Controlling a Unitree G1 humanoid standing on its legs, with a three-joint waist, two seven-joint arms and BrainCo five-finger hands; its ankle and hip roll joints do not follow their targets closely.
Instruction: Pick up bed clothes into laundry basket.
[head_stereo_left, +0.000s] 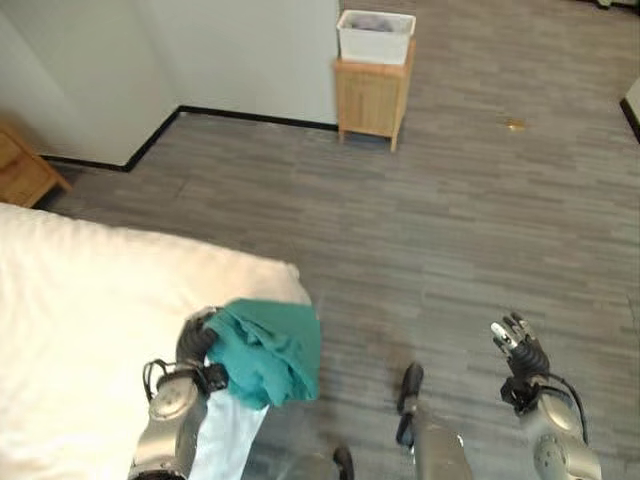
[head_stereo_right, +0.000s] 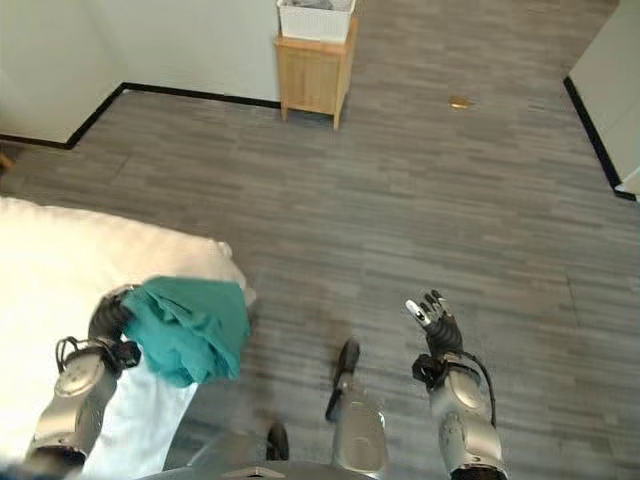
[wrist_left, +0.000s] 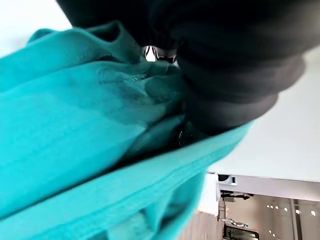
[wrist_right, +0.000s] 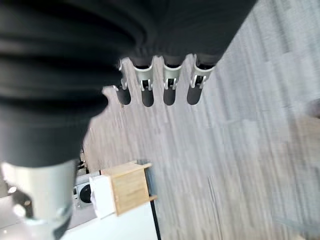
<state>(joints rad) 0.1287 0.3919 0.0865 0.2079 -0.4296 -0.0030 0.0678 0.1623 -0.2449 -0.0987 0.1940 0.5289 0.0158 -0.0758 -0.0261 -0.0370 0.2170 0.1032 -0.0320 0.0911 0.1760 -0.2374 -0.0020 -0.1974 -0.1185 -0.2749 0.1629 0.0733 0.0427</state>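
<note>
A bunched teal garment hangs from my left hand at the corner of the white bed; the fingers are curled into the cloth, which fills the left wrist view. Across the room a white laundry basket with some grey cloth inside stands on a small wooden cabinet. My right hand hangs low at the right over the floor, fingers straight and holding nothing.
Grey wood-plank floor stretches between the bed and the cabinet. A white wall with black skirting runs behind at the left. A wooden nightstand sits far left. A small yellowish scrap lies on the floor.
</note>
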